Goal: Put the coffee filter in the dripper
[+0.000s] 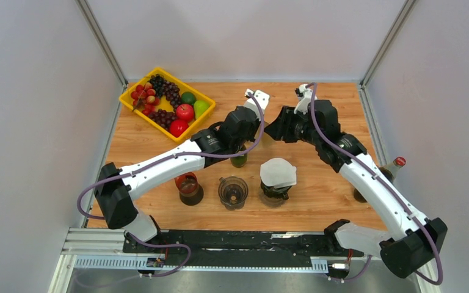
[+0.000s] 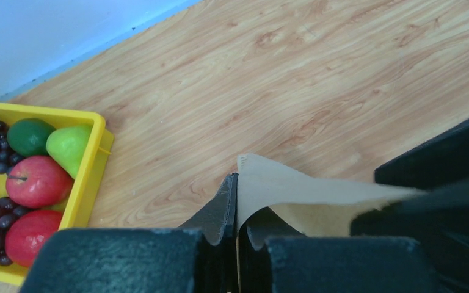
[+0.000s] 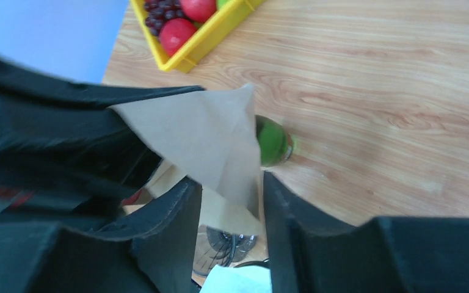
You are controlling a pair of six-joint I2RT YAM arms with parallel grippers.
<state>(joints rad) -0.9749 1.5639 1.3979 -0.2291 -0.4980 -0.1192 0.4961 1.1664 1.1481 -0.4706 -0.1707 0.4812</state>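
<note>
Left claw is clamped shut on one edge of the brown paper filter. The right claw stands partly apart around the filter's pointed end, and its fingers do not press the paper.

Nearest the arm bases, a row stands on the table: a reddish cup on the left, the clear glass dripper in the middle, and a stack of white filters on a dark pot at the right. Just beyond the row sits a small green container. Farther on, both claws meet in the air above mid-table with the filter between them, well apart from the dripper. At the far left is a yellow tray of fruit.

The step in hand looks like a handover that leaves the filter with the left arm. Next, the right claw should back clear. The left arm must then bring the filter nearer, turn its point down, and lower it into the dripper's mouth without creasing it.
</note>
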